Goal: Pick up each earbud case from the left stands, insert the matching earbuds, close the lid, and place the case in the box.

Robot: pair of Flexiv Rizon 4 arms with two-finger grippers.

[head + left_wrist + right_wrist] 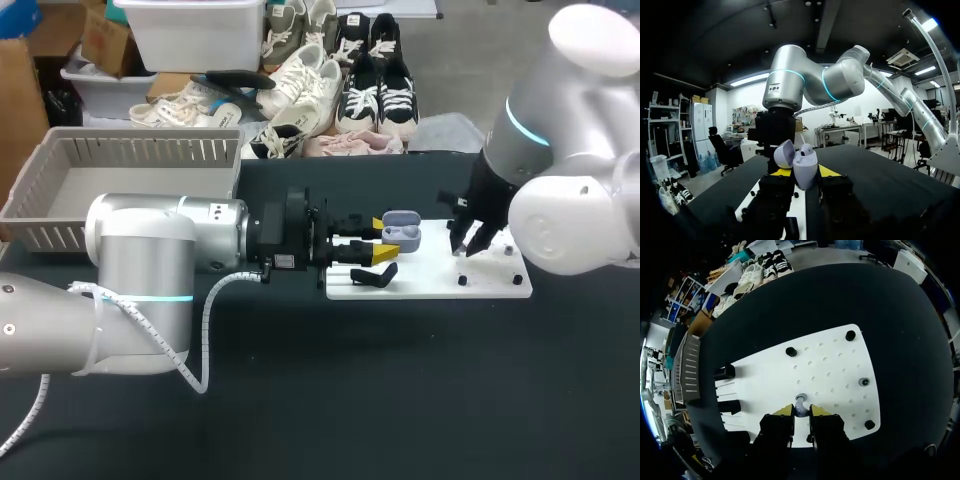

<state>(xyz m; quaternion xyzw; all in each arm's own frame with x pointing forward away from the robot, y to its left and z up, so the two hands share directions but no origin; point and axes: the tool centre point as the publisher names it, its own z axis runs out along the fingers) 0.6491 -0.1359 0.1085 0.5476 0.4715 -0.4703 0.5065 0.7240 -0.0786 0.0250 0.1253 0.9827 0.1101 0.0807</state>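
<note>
Right wrist view: my right pincer [801, 412] grips an earbud [800, 401] down on the board [830, 370]. The open case [402, 232] lies to its left, clamped in my left pincer [383, 240], mouth upward.

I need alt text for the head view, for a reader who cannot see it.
The left gripper holds an open lilac earbud case over a white board on the dark table. The right gripper points down at the board, and a grey basket stands at the back left.
</note>
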